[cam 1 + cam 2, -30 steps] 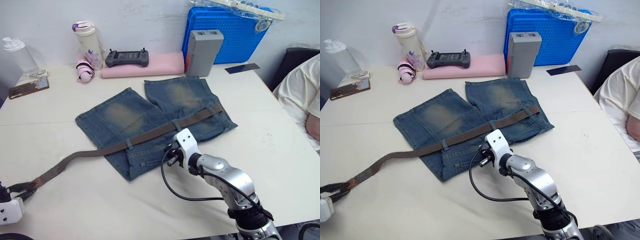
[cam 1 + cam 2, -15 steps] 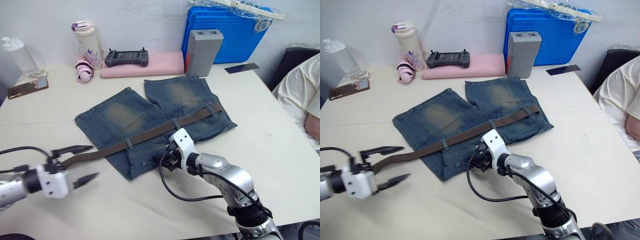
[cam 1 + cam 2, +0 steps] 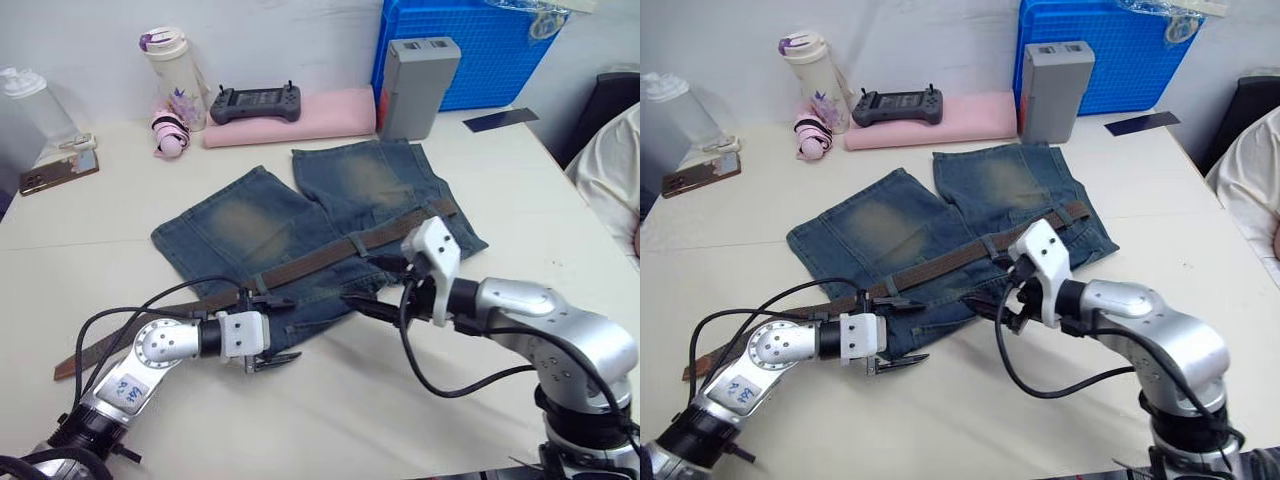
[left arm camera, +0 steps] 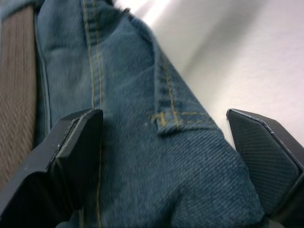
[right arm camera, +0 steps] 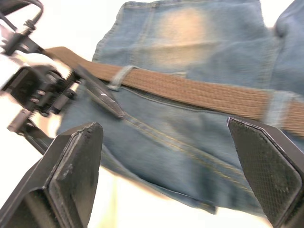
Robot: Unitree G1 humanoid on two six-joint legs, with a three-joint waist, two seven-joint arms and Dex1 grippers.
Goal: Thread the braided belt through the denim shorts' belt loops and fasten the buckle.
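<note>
While belt [image 3: 330, 257] sits in loops [image 3: 355, 247] across shorts [image 3: 300, 230] waistband, threading looks mostly done to us; buckle not made out, fastening left. Belt tail trails off shorts' left edge onto table [image 3: 300, 410]. Our left gripper [image 3: 272, 327], fingers apart, straddles shorts' near hem. Our right gripper [image 3: 372, 290], fingers apart, holding nothing, hovers at near hem just below belt.
</note>
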